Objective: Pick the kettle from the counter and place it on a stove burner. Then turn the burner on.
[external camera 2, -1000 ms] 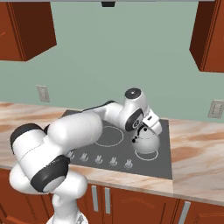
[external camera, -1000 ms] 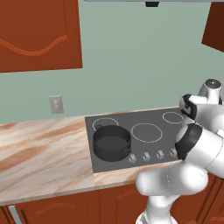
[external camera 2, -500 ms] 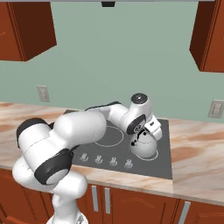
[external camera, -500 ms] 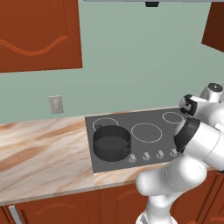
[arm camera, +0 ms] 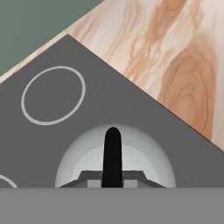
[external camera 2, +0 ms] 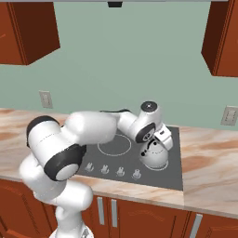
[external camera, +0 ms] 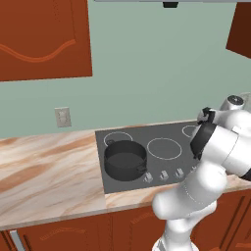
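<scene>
Silver domed kettle [external camera 2: 155, 158] — end effector [external camera 2: 149, 149] clamps its thin black handle [arm camera: 112, 153].

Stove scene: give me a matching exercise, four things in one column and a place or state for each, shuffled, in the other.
Things:
1. kettle
2. pot
3. hand
4. wall outlet

Places or states:
A. on the green wall above the counter
B. shut on the black handle
C. on the stove's right side, near its edge
D. on the stove's left front burner, no lid

Pairs: 1-C, 2-D, 3-B, 4-A
</scene>
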Controlling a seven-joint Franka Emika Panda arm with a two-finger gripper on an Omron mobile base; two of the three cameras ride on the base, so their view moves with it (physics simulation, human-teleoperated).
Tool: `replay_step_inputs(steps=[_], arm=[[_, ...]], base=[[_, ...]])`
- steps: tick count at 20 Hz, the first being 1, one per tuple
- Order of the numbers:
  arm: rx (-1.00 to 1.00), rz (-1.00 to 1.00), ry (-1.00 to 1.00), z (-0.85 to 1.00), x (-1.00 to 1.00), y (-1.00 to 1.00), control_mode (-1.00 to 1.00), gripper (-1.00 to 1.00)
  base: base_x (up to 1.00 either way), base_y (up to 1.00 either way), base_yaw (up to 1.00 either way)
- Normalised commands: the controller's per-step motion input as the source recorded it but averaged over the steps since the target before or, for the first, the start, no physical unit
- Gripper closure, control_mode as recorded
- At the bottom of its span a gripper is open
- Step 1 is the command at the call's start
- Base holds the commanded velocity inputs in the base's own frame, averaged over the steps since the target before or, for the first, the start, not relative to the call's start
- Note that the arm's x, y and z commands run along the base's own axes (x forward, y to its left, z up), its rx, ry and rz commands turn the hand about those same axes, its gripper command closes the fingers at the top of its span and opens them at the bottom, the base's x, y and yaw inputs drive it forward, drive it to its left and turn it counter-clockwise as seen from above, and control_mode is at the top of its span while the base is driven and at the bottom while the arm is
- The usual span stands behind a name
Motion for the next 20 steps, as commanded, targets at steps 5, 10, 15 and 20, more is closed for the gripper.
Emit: replay_step_inputs(steps=[5,10,15,20], arm=[[0.00,0.00,0.00,-0.25,0.16,-0.32,-1.00,1.00],[0.00,0.00,0.01,-0.10,0.09,-0.18,-1.00,1.00],[0.01,0.00,0.01,0.00,0.01,0.00,-1.00,1.00],[0.00,0.00,0.00,0.00,0.00,0.00,-1.00,-1.00]], base=[[0.00,0.00,0.00],[0.00,0.00,0.00],[0.00,0.00,0.00],[0.00,0.00,0.00]])
